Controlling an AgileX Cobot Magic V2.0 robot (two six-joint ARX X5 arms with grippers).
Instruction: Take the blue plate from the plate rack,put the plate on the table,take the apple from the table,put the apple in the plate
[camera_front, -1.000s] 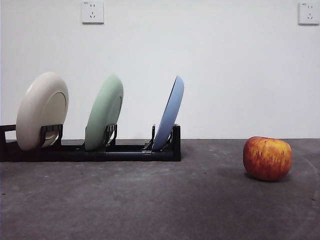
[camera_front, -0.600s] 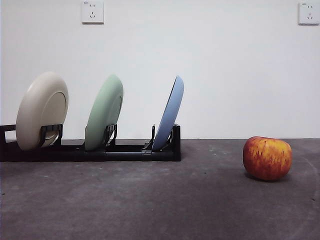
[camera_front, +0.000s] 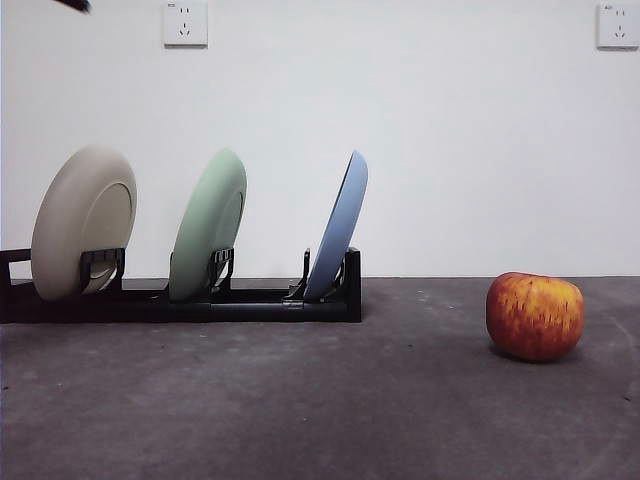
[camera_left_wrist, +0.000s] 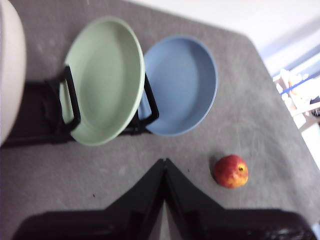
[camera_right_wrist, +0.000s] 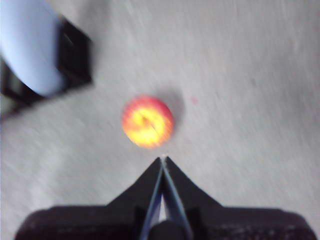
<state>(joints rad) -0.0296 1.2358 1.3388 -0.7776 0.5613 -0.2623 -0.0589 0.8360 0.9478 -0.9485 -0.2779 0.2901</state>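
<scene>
Front view has the blue plate (camera_front: 340, 228) leaning in the end slot of the plate rack (camera_front: 255, 300), right next to the green plate (camera_front: 209, 225), with a cream plate (camera_front: 84, 222) further along. The apple (camera_front: 535, 316) sits well apart on the table (camera_front: 300, 400). Both grippers hang high, left gripper (camera_left_wrist: 164, 162) and right gripper (camera_right_wrist: 163, 160), jaws pinched together, holding nothing. My worry: shut jaws can't pinch that rim, and a sloppy reach could knock the green one or drag the whole rack.
</scene>
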